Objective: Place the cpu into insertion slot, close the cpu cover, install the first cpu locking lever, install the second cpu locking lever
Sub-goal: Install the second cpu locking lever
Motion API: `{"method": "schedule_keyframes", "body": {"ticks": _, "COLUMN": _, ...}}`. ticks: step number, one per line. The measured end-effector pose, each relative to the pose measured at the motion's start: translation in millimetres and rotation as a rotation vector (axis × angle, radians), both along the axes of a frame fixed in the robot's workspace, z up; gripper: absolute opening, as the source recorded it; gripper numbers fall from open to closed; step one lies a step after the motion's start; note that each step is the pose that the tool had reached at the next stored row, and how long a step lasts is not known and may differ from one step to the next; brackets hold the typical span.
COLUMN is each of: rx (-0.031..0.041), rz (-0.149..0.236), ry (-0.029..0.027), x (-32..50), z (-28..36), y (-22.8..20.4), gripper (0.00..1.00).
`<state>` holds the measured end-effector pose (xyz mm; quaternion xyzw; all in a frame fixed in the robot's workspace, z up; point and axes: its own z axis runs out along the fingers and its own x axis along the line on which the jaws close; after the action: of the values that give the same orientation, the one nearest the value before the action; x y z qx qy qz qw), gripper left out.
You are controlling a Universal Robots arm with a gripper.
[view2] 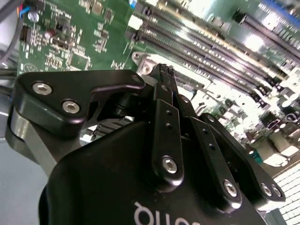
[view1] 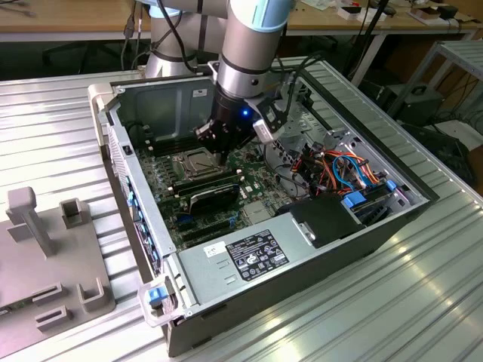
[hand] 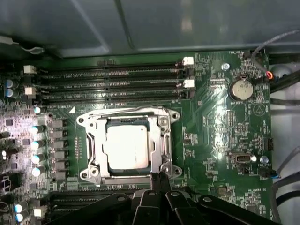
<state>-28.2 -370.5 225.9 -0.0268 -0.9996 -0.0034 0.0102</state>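
Starting at the exterior view's left, a grey fixture plate [view1: 45, 256] with upright blocks is seen on the ribbed metal table [view1: 392, 302]. Beside it, toward the exterior view's right, an open computer case [view1: 264, 219] is laid flat, with the green board [view1: 249, 188] exposed inside. Near the middle of the board the socket is found, and the arm [view1: 253, 45] is brought down over it from above, the gripper [view1: 220, 143] being held just beside the socket's edge.

In the first wrist view, the cpu [hand: 127, 146] is seen seated in the slot [hand: 129, 143], its pale metal top showing through the cut-out of the cover [hand: 161, 136], which is laid flat over it. Long black memory slots [hand: 117, 82] are run alongside, and a coin cell [hand: 241, 89] is set further across the board. The gripper [hand: 158, 177] is shown with its fingers [hand: 154, 180] pressed together, nothing being held between them; the tips are placed at the cover's rim, just outside the cpu. The same closed fingers [view2: 164, 75] are seen in the second wrist view, pointed at the silvery frame near the memory slots [view2: 211, 42].
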Motion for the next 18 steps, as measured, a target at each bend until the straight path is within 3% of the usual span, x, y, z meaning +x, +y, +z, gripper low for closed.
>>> {"method": "schedule_keyframes", "body": {"ticks": 3, "rx": 0.0000, "rz": 0.000, "ry": 0.0003, "x": -0.1, "z": 0.0, "y": -3.3, "gripper": 0.11}}
{"method": "schedule_keyframes", "body": {"ticks": 6, "rx": 0.0000, "rz": 0.000, "ry": 0.0003, "x": -2.1, "z": -0.3, "y": -3.3, "gripper": 0.11}}
{"method": "schedule_keyframes", "body": {"ticks": 13, "rx": -0.0002, "rz": 0.000, "ry": 0.0003, "x": -15.9, "z": -2.3, "y": -3.4, "gripper": 0.11}}
{"method": "schedule_keyframes", "body": {"ticks": 18, "rx": -0.0001, "rz": 0.000, "ry": 0.0003, "x": -16.1, "z": -2.5, "y": -3.3, "gripper": 0.11}}
